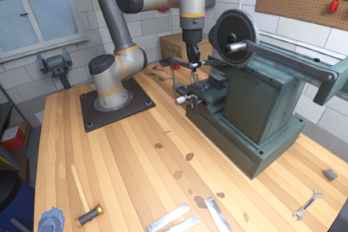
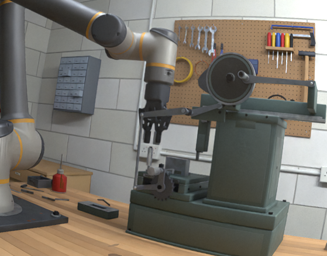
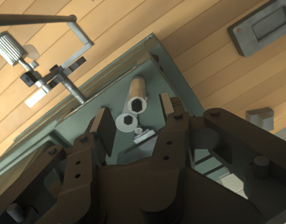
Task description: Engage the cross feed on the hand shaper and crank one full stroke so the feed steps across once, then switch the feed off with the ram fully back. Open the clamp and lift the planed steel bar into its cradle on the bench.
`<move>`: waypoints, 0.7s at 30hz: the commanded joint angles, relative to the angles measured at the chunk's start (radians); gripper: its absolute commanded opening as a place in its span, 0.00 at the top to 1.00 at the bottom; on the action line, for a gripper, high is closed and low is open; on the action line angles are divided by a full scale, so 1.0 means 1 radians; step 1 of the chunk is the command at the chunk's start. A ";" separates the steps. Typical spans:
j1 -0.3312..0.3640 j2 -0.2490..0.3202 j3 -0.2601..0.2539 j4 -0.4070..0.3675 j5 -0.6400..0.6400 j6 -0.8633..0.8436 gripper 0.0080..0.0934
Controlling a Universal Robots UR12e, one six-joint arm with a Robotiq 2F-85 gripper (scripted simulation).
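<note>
The green hand shaper [image 1: 256, 106] stands on the right half of the bench, with its crank wheel [image 2: 230, 79] on top and the ram bar [image 1: 292, 60] reaching back to the right. At its front end sit the ratchet wheel [image 2: 162, 187] and the knurled feed knob [image 3: 9, 52]. An upright clamp lever [image 2: 149, 156] with a hex socket in its tip [image 3: 137, 104] rises from the table. A grey steel block [image 2: 177, 166] sits in the clamp behind it. The dark cradle [image 2: 98, 209] lies on the bench to the left. My gripper [image 2: 153, 136] hangs straight above the lever, half open and empty.
A red oil bottle [image 2: 59, 181] and a small grey tray [image 2: 39, 181] stand by the arm's base plate [image 1: 116, 108]. A hammer [image 1: 82, 197], metal strips [image 1: 176, 217] and a spanner [image 1: 308, 204] lie along the bench's near side. The feed linkage rod [image 2: 165, 111] crosses in front of my wrist.
</note>
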 commanded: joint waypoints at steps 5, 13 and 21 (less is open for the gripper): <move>0.000 0.000 -0.001 0.000 0.000 0.142 0.53; 0.000 0.000 -0.001 0.000 0.000 0.400 0.53; 0.000 0.000 -0.001 0.000 0.000 0.662 0.53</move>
